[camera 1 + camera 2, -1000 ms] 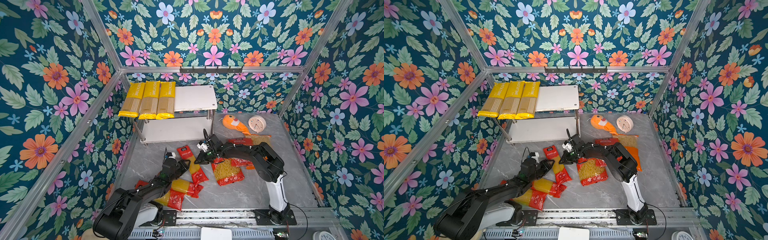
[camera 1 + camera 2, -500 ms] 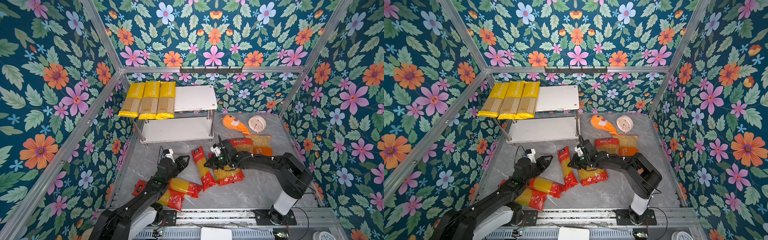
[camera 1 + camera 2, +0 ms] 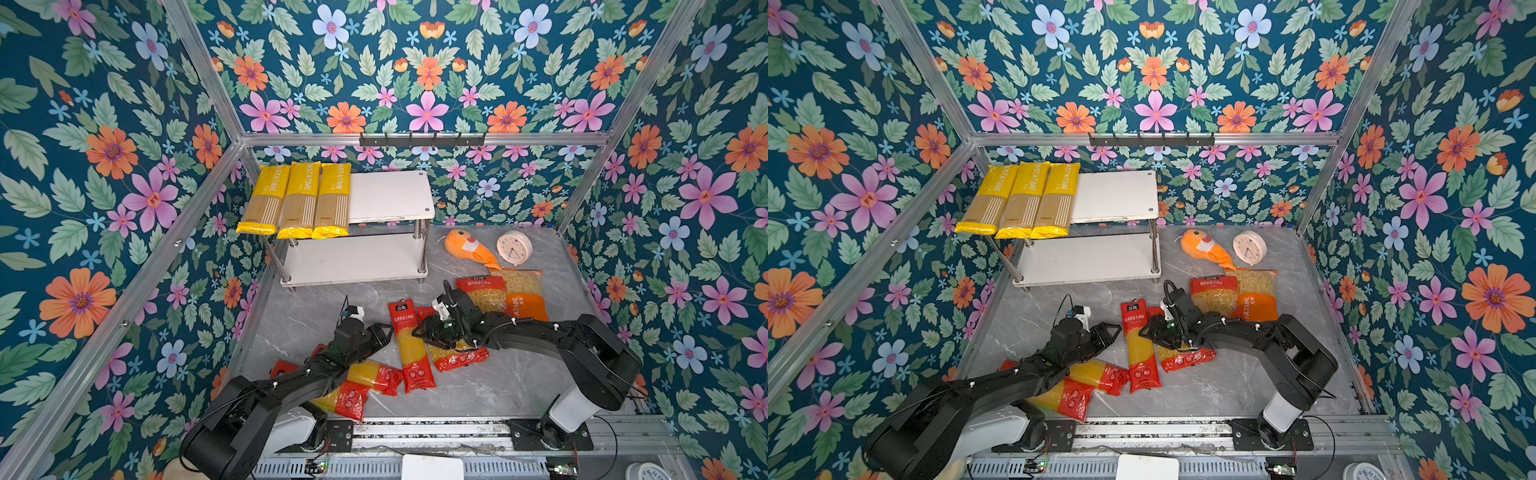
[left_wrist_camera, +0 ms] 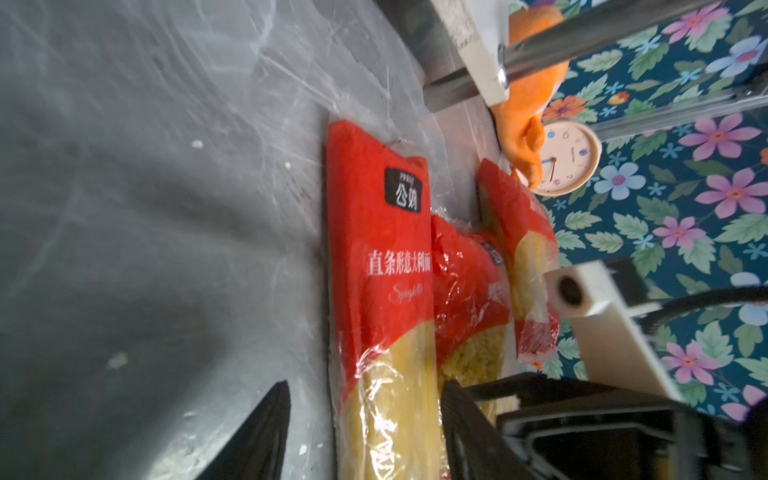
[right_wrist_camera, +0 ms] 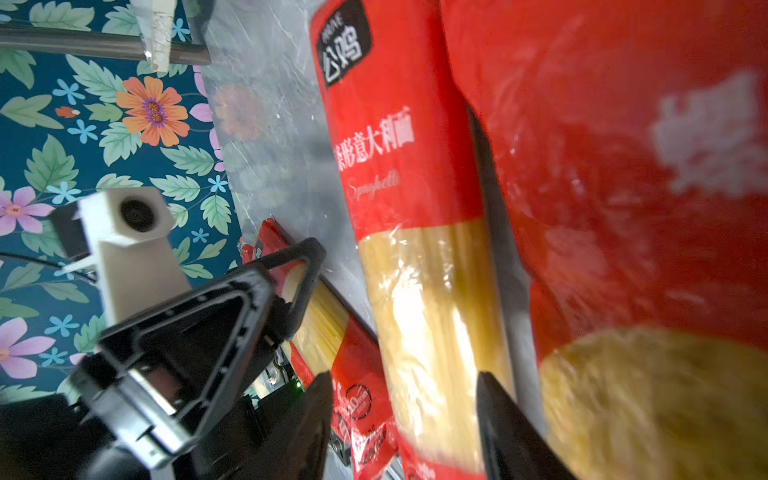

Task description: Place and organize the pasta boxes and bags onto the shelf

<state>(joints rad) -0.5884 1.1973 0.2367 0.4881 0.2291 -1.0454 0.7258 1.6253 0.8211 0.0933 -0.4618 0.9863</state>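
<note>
Pasta packs lie in two places in both top views: three yellow PASTATIME spaghetti packs (image 3: 299, 199) sit side by side on the left end of the shelf (image 3: 390, 195), on its top board, and the others lie on the grey table (image 3: 307, 316). I see a red spaghetti pack (image 3: 409, 345) flat on the table between the left gripper (image 3: 380, 332) and the right gripper (image 3: 422, 332). Both are low with fingers apart, and neither clamps it. Two more red packs (image 3: 374, 376) lie partly under my left arm. A red short-pasta bag (image 3: 457, 357) lies beneath the right gripper, and an orange PASTATIME bag (image 3: 521, 295) lies near the plush fish (image 3: 467, 249). In the left wrist view the jaws stand spread, with the red spaghetti pack ahead between them. In the right wrist view the fingers are parted too, astride the same pack, and the short-pasta bag is blurred close beside it.
</note>
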